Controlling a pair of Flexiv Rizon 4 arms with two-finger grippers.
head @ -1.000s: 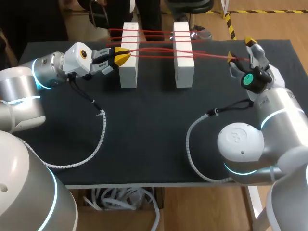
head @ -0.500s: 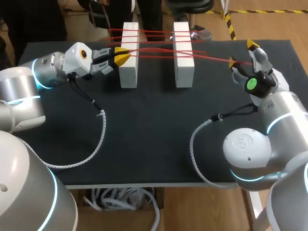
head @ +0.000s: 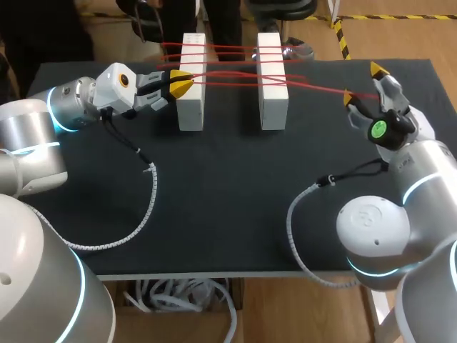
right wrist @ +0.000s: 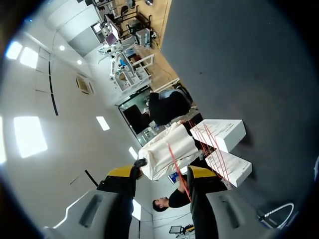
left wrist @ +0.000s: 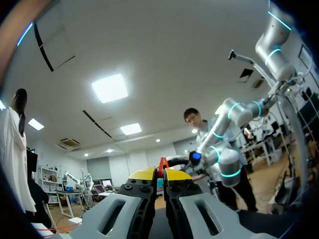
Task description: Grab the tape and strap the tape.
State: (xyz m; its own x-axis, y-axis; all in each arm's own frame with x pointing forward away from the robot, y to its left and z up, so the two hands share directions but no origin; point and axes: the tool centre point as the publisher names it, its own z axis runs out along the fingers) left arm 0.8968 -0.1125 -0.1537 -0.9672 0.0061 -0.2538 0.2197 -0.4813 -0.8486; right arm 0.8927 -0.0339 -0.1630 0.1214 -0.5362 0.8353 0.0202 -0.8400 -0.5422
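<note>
On the black table [head: 214, 214] two white blocks are stood upright at the far middle, the left block [head: 190, 107] and the right block [head: 273, 107]. The red tape [head: 314, 87] is wound across both in several strands, and one strand is led off to the right. The blocks are judged the main hazard: nothing is seen to fix them, so a hard pull rightward could drag or tip them and slacken every strand. The left gripper [head: 182, 83], just left of the left block, is clenched on the tape; should that pinch give under tension, the windings could be undone. The right gripper [head: 362, 84], near the table's far right corner, is held with its fingers apart, and the taut strand passes between them, against one finger. It is not seen to be pinched, so it could slide off. No brand, label or writing can be read anywhere; only a green disc [head: 378, 129] on the right wrist and an orange ring [head: 123, 80] on the left are made out.
</note>
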